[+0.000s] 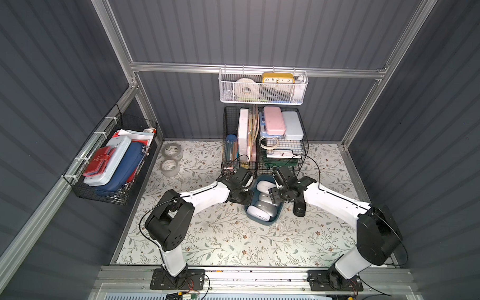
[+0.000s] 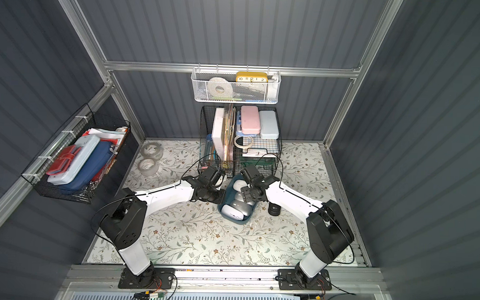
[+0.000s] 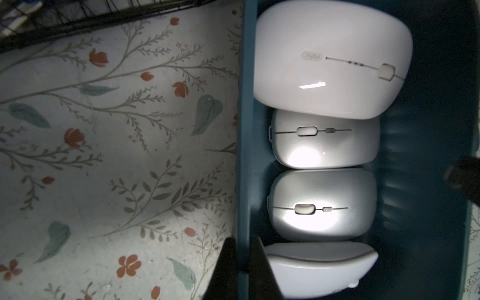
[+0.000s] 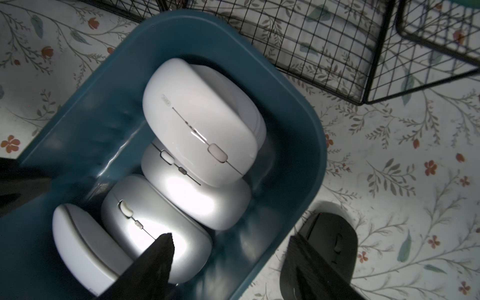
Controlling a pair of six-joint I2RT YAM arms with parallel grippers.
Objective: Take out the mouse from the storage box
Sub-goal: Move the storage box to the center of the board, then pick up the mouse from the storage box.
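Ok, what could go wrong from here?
The right gripper has open jaws that appear to straddle the storage box wall, one side above the black mouse outside; descending could strike the rim.
The silver mouse sits packed between other mice; lifting it may drag them.

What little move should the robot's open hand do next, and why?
Probably shift the right gripper inward over the box until both fingers flank the silver mouse, before lowering. It is open, but only one finger is above that mouse; the other hangs outside the wall near the black mouse. The left gripper is shut on the box wall, steadying it.
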